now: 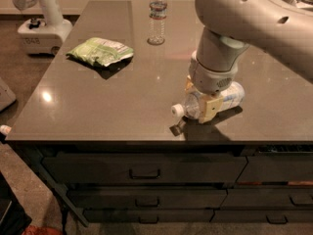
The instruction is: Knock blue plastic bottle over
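Note:
The blue plastic bottle (234,95) lies on its side on the dark table (122,106), near the front edge. Its white cap (177,110) points left and toward the front. My gripper (200,102) comes down from above at the end of the big grey arm (244,18). Its tan fingers (211,109) straddle the bottle's upper part, one in front and one behind, opening. The arm hides the bottle's middle.
A slim clear bottle (157,16) stands upright at the table's far edge. A green snack bag (100,52) lies at the left. A white machine (43,28) stands on the floor beyond the left edge. Drawers (144,170) run under the front edge.

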